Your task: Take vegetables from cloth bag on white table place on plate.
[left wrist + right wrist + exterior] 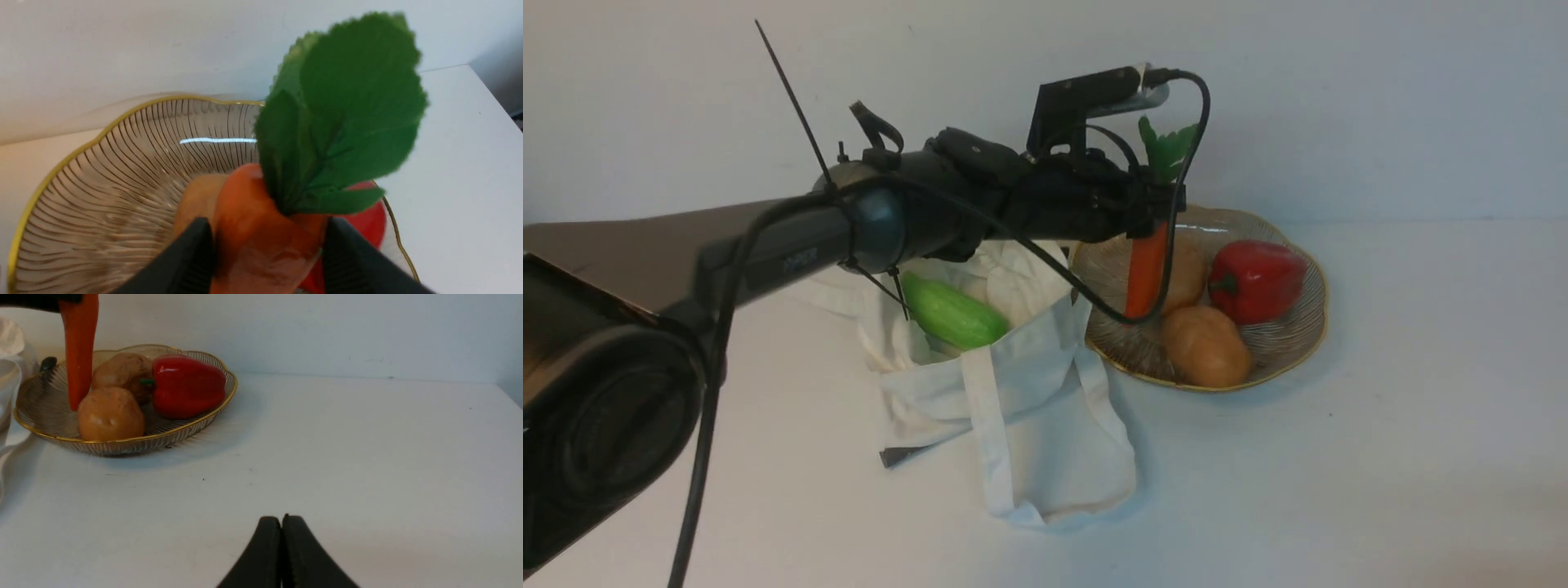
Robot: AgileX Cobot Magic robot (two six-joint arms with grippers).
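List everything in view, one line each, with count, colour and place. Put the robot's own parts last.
carrot: one, orange with green leaves, tip down over the plate.
cucumber: one, light green, in the cloth bag's mouth.
red bell pepper: one, red, on the plate.
potatoes: two, tan-brown, on the plate.
plate: one, clear ribbed glass with a gold rim, right of the bag.
cloth bag: one, off-white, on the table.
table: one, white.
left gripper: black, opening around the carrot.
right gripper: black, shut, empty, over the table.
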